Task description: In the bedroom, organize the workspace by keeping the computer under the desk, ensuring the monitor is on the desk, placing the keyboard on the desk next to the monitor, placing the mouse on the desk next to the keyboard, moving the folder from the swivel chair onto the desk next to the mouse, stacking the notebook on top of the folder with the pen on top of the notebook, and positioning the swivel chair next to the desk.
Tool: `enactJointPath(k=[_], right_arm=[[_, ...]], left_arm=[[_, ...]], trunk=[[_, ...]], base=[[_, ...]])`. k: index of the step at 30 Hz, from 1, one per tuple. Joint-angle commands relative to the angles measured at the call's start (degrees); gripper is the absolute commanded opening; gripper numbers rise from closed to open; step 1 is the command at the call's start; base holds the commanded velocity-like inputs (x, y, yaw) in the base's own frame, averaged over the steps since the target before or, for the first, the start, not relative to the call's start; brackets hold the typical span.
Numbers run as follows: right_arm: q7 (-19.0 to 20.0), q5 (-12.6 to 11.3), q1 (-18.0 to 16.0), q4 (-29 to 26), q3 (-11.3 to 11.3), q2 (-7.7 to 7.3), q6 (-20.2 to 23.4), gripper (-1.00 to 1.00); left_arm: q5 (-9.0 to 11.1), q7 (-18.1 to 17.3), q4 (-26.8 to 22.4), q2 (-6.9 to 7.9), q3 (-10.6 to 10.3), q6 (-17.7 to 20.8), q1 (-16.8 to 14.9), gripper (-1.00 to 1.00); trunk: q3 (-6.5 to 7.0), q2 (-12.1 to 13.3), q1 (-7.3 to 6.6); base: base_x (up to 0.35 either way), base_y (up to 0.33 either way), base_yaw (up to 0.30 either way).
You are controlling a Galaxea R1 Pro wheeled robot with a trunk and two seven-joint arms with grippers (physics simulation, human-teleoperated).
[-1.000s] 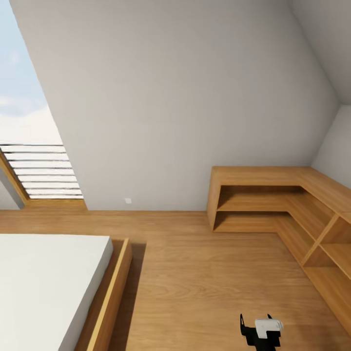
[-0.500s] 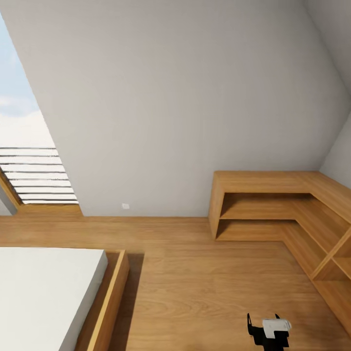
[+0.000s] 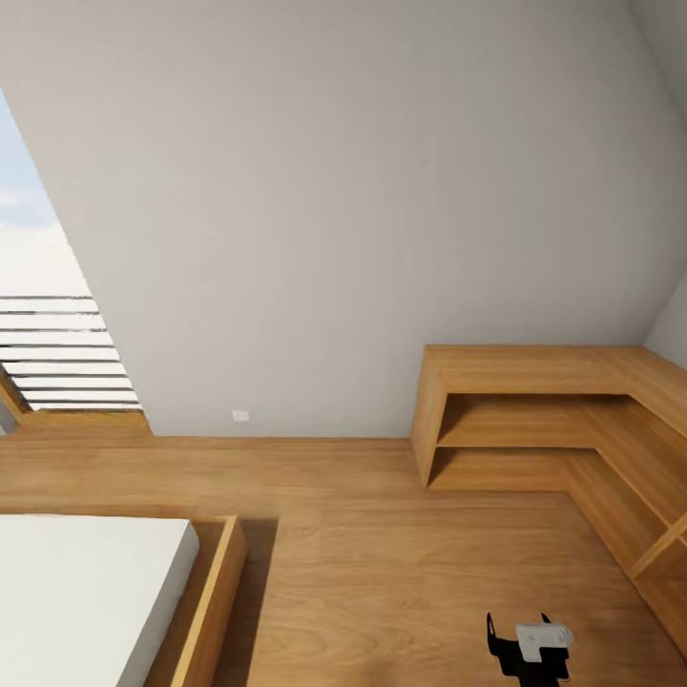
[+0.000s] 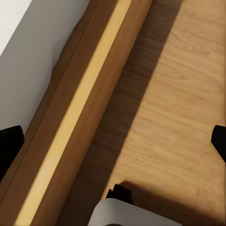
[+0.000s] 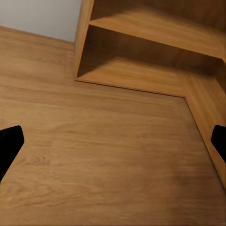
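The desk, the swivel chair and the other things of the task are out of view; I face a bedroom corner with a sloped white wall. My right gripper (image 3: 521, 637) hangs low over the wooden floor (image 3: 382, 572), black fingers apart. In the right wrist view its fingertips (image 5: 10, 141) sit at both edges of the picture, open, with bare floor between them. My left gripper (image 4: 113, 141) is open too, one of its dark fingertips (image 4: 9, 148) over the bed's wooden frame (image 4: 80, 122).
A low light-wood L-shaped shelf unit (image 3: 534, 420) fills the right corner, seen close in the right wrist view (image 5: 155, 47). A bed with a white mattress (image 3: 86, 592) and wooden frame (image 3: 215, 592) stands at the left. A slatted window (image 3: 57, 353) is beyond it.
The whole head picture has shifted: the bed, the shelf unit and the window sit lower and the window further left, so the camera has moved. The right gripper stays open near the lower edge.
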Motion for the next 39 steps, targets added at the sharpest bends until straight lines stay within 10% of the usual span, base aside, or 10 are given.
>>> enactJointPath(k=[1, 39], right_arm=[[-0.3, -0.1, -0.1, 0.1, 0.5, 0.04, -0.1, 1.0], [0.4, 0.2, -0.1, 0.2, 0.7, 0.41, -0.1, 1.0]], left_arm=[[0.3, 0.4, 0.0, 0.06, -0.5, -0.2, 0.0, 1.0], [0.3, 0.4, 0.0, 0.05, -0.4, -0.2, 0.0, 1.0]], trunk=[[-0.07, 0.0, 0.04], [1.73, 0.0, 0.04]], base=[[0.325, 0.0, 0.0], [0.291, 0.0, -0.193]])
